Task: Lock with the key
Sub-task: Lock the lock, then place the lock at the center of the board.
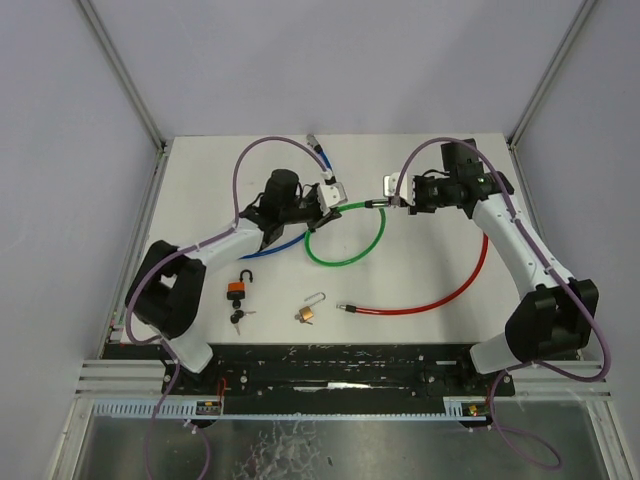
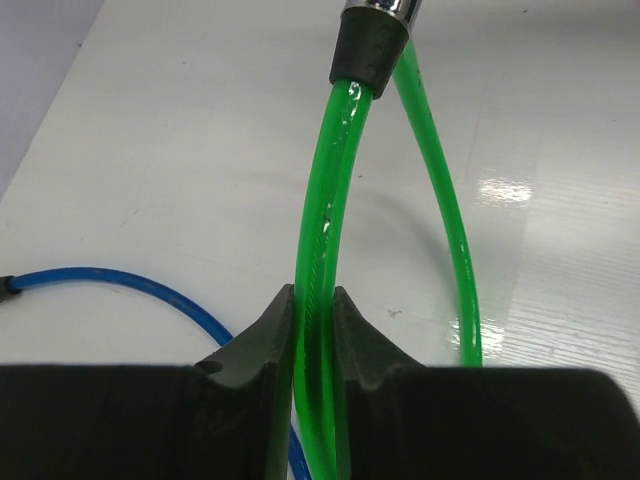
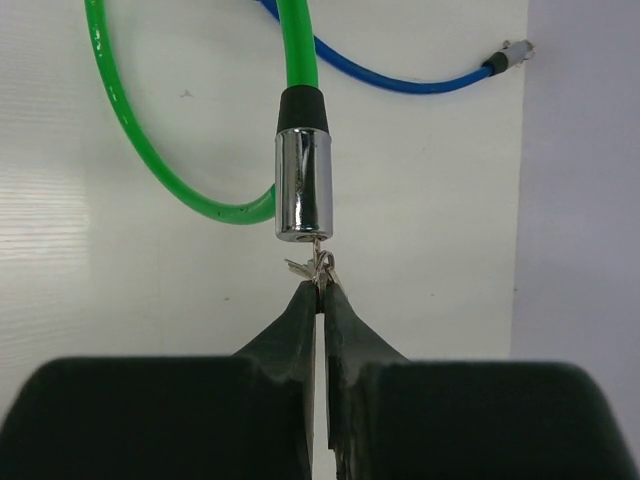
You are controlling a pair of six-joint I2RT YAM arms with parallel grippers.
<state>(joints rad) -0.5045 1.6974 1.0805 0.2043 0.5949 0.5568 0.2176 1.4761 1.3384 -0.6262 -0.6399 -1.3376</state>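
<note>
The left gripper (image 2: 313,300) was pressed together on the green plastic-coated cable (image 2: 325,200), pinching it a short way behind the black collar, probably to keep the lock end from swinging or twisting while the other arm worked on it. The cable's loop was held up above the white table (image 1: 420,160), and everything else is best placed from that loop. At the loop's far right side, where its two ends met, the chrome cylindrical lock barrel (image 3: 303,185) pointed toward the right gripper (image 3: 320,290), whose fingers were closed on the small silver key (image 3: 318,268) sitting at the barrel's mouth. In line with the barrel like this, the wrist could turn the key about the barrel's own axis. How deep the key sat in the keyway could not be told. The locking turn looked to be the step in hand. A thin blue cable (image 1: 285,243) ran off from the loop's left side, a red cable (image 1: 450,290) curved away near its right, and an orange-topped padlock (image 1: 238,288) and a small brass padlock (image 1: 306,315) lay nearer the arm bases, well apart from the loop and untouched.
</note>
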